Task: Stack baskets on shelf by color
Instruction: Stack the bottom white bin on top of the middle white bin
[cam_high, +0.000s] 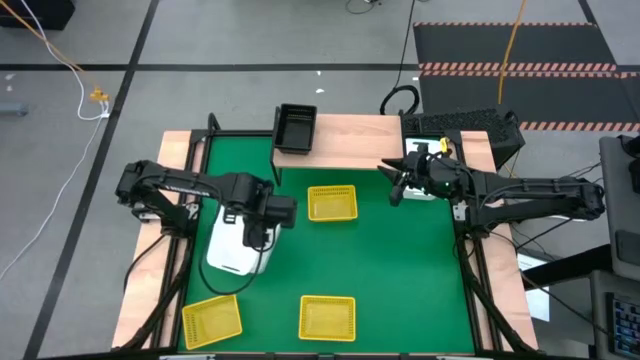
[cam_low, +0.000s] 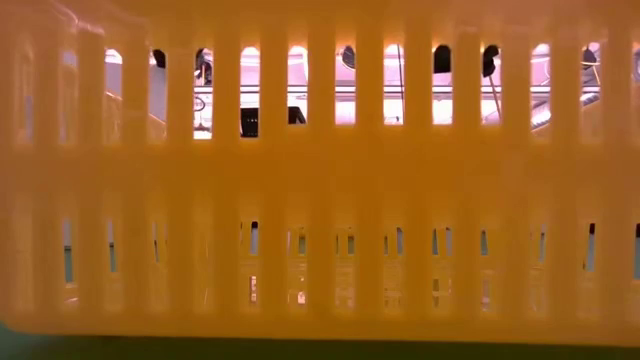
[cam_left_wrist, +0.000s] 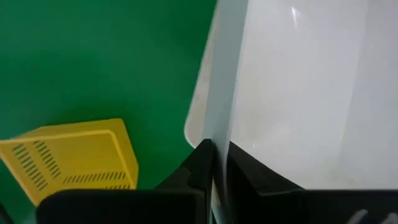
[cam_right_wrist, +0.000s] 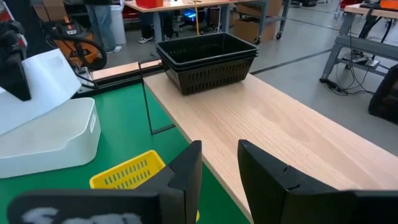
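The left tool (cam_high: 252, 232) clamps the rim of a smooth white plastic basket (cam_high: 232, 243), tilted over another on the green tabletop (cam_high: 390, 270). The right tool (cam_high: 397, 184), fingers apart, hovers by the light wood shelf (cam_right_wrist: 273, 137) bearing stacked black mesh baskets (cam_right_wrist: 208, 59). Three empty yellow mesh baskets (cam_high: 331, 202) lie apart.

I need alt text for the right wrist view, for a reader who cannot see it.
The right gripper, fingers open and empty, hovers over the light wood shelf, where stacked black baskets sit at the far end. Beside the shelf on the green table are white baskets and a yellow basket.
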